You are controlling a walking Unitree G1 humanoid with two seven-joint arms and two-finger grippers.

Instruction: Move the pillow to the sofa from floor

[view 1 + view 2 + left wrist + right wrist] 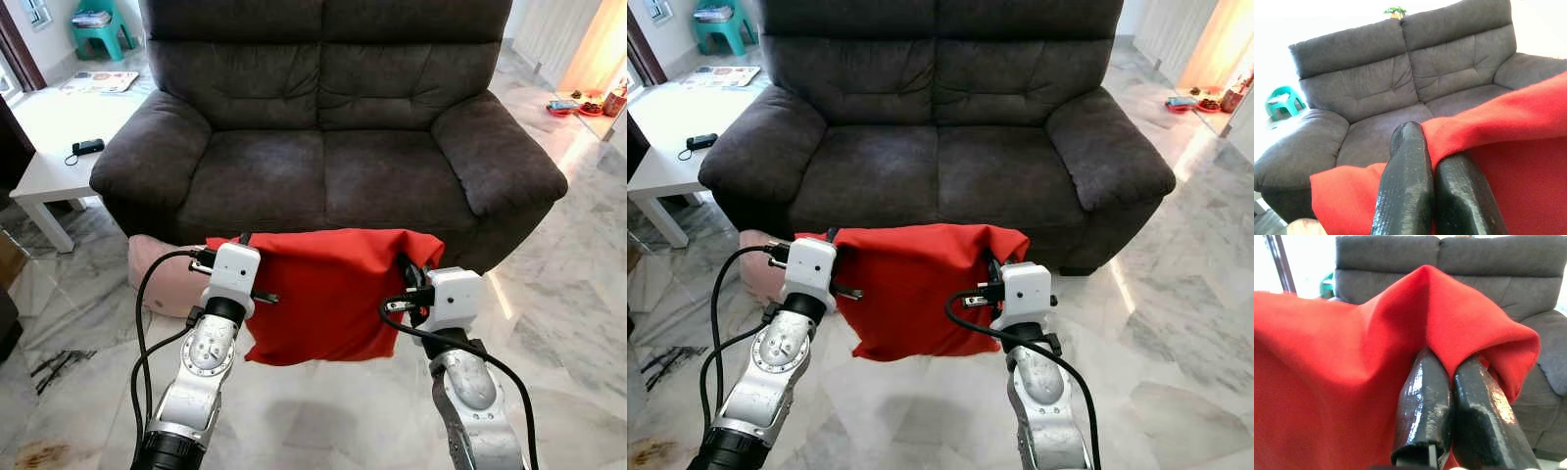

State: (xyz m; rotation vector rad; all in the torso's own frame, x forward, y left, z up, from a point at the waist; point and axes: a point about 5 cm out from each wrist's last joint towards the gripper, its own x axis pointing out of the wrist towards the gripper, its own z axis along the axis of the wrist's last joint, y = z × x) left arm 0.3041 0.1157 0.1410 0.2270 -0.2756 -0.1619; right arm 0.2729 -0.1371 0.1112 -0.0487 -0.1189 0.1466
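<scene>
Both grippers, left (1432,161) and right (1452,377), are pinched tight on the top corners of the red pillow (328,294), hanging before the sofa (323,127).

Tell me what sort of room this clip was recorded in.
Most likely a home living room: a dark grey two-seat sofa on polished marble floor, a low white side table beside it, and a small teal stool in the back corner.

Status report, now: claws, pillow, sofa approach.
Left claw and right claw both shut on red pillow, held up off floor. Sofa straight ahead. Pink pillow on floor at sofa's left front corner.
</scene>
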